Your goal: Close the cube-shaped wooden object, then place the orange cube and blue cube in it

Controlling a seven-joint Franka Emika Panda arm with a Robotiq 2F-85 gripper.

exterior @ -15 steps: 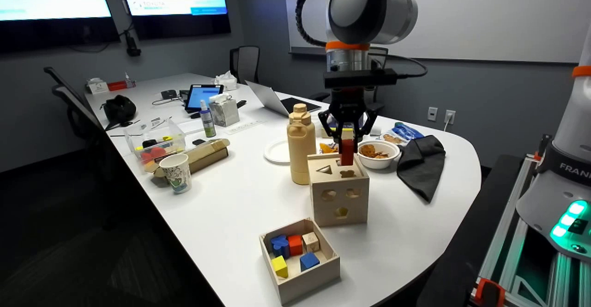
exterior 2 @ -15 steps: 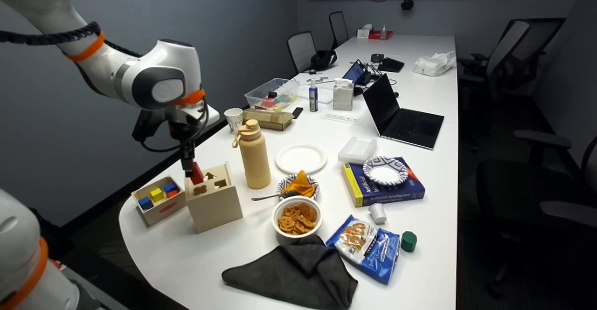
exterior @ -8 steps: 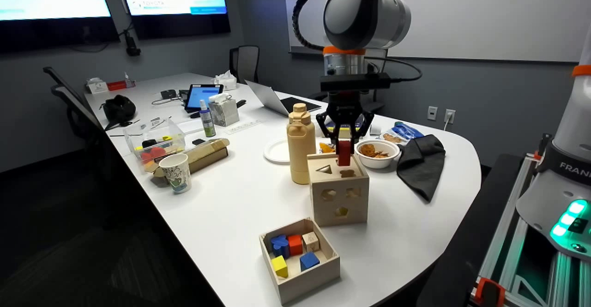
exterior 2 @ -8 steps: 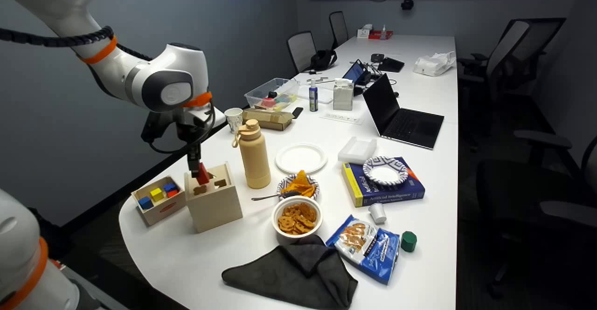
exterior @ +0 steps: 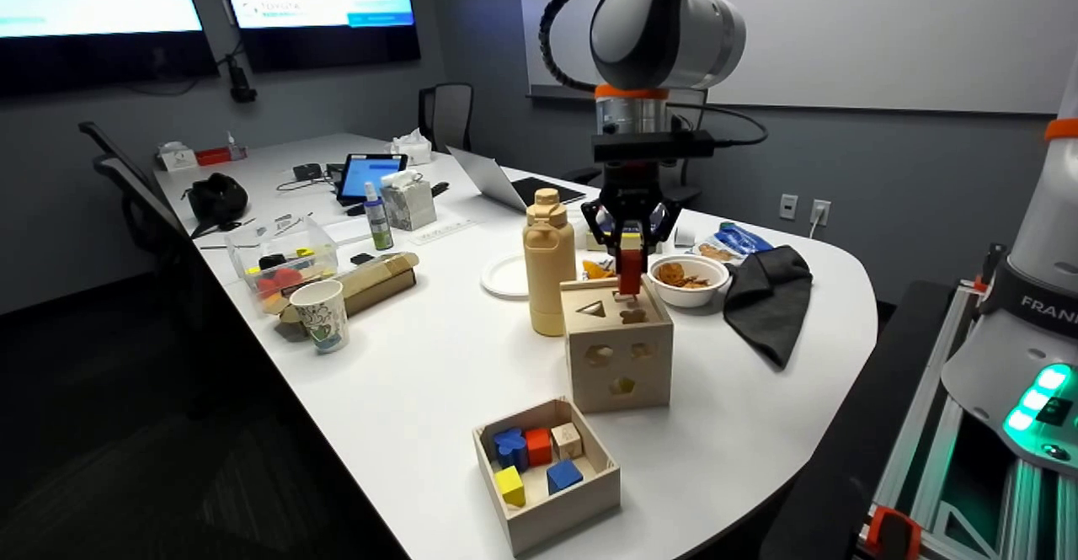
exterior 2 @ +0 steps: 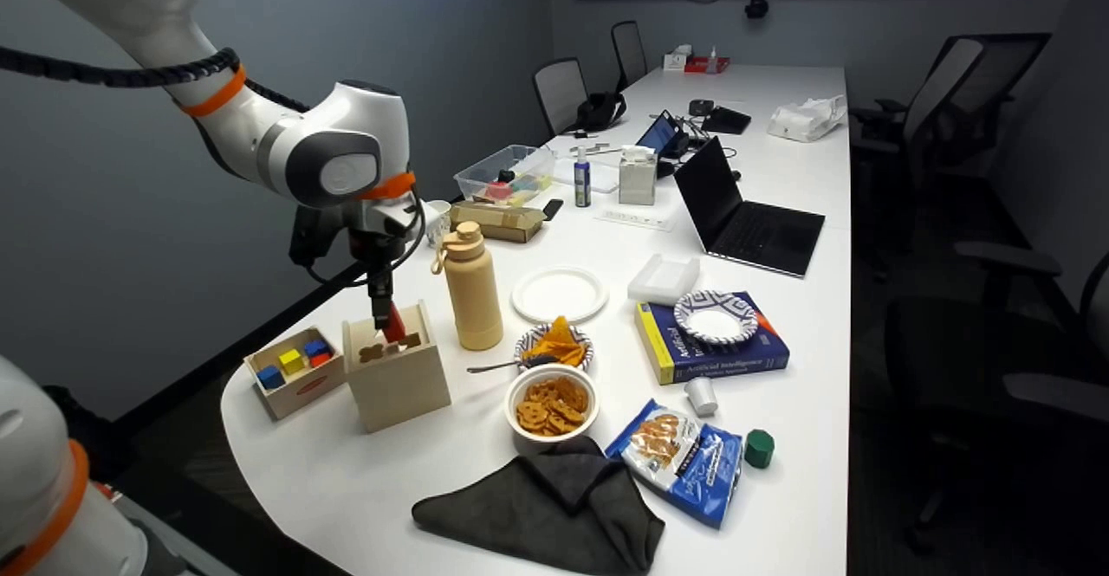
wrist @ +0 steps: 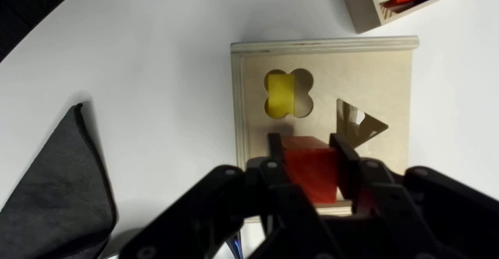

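End effector: black, two-fingered; pinched an oblong red wooden block between its tips.
Light-wood cube-shaped box: pierced with cut-out shapes; upright directly beneath, on the white counter.
Flat wooden lid: seated on the box, closing judged done; clover and triangular openings in plain sight, a third mostly masked by the red block.
Gap: in an exterior view the red block leaned slightly, its lower end at or just above the lid; contact could not be told.
Jamming: judged the likeliest fault; that lean, or a twist away from the opening's outline, threatened to catch a lower edge on the rim.
Early release: risked leaving the red block across the lid, or tumbling to the counter, should the tips part before it entered.
Shove: hard, off-centre pressing risked sliding the box toward the tall beige bottle just beside it.
Shallow wooden tray: near the box; contained a blue wooden block, judged the blue cube and not yet placed, and an orange-red wooden block.
Orange cube: red block or orange-red one, undetermined.
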